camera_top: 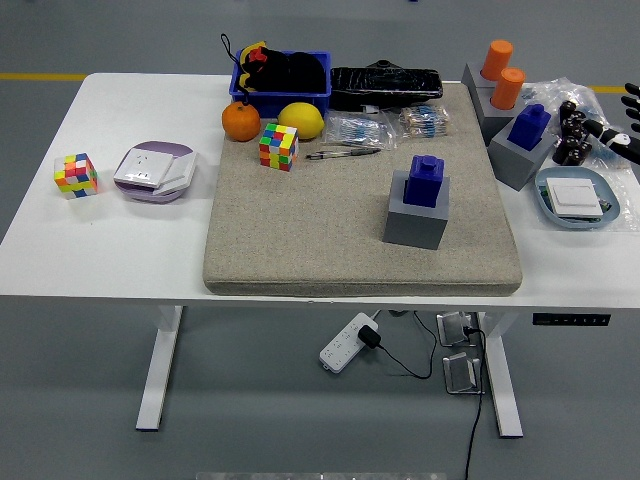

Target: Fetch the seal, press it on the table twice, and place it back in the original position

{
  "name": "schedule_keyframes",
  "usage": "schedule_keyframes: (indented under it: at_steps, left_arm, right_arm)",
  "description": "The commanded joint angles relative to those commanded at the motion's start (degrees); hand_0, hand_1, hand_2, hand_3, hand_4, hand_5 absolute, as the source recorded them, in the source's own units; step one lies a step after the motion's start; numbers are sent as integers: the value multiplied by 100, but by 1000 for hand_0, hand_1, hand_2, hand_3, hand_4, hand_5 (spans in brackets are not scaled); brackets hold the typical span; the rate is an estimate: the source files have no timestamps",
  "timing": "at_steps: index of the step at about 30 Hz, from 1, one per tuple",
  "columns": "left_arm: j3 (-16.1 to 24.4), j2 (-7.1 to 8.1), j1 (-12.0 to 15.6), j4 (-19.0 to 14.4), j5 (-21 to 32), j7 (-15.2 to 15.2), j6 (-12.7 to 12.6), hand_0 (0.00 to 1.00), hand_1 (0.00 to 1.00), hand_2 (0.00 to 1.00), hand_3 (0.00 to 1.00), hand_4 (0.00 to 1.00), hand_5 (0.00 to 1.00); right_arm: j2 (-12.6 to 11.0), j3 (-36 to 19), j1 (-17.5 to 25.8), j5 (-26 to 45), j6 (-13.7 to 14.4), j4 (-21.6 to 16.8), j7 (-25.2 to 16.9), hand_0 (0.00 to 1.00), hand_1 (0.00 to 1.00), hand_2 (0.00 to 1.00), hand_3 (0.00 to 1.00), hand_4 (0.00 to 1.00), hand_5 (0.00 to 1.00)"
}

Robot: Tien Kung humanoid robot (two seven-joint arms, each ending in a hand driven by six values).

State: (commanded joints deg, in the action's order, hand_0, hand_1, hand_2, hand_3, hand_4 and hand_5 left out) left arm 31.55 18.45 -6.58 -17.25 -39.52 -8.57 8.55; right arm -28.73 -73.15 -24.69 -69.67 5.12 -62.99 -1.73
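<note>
Beige woven mat (300, 230) covers the middle of the white table (100, 250), coarse in texture with rounded corners. Toward its right side stands the seal (425, 181), a blue block with a small knob on top, sitting upright in a grey cube holder (414, 222). The right hand (628, 135) is well apart from it, only its black fingertips showing at the picture's right edge; whether they are spread or curled cannot be told. Just below that hand lies a shallow pale-blue dish (580, 200) holding a white square. Left of the mat sit a lilac rounded box (154, 171) and a colour cube (75, 174). Farther back are a second colour cube (278, 146), an orange (240, 121), a lemon (301, 120) and a blue bin (282, 78).
</note>
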Motion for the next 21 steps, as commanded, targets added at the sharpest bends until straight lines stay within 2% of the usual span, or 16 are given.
schedule_keyframes:
  at_steps: [9,14,15,21]
  left_arm:
    - [1,-9,2,-6,0,-7,-19,821,796,763,813,761,297]
    - [-7,-4,2,-6,-1,-6,-20,821,796,763,813,761,297]
    - [-9,-3,3,-7,-2,-7,-20,821,796,763,814,761,298]
    - [-18,0,9,-11,-6,-9,-19,821,795,763,813,761,298]
  right_arm:
    - [-16,-87,50,-85,-35,-24,144,937,914,896,886,998,560]
    - [-2,-87,76,-99,143,-18,-3,937,914,896,886,998,560]
    - [-4,-85,80,-97,144,-17,-1,908,880,843,832,998,543]
    - [-14,-71,101,-126,62,-24,124,904,874,832,812,998,529]
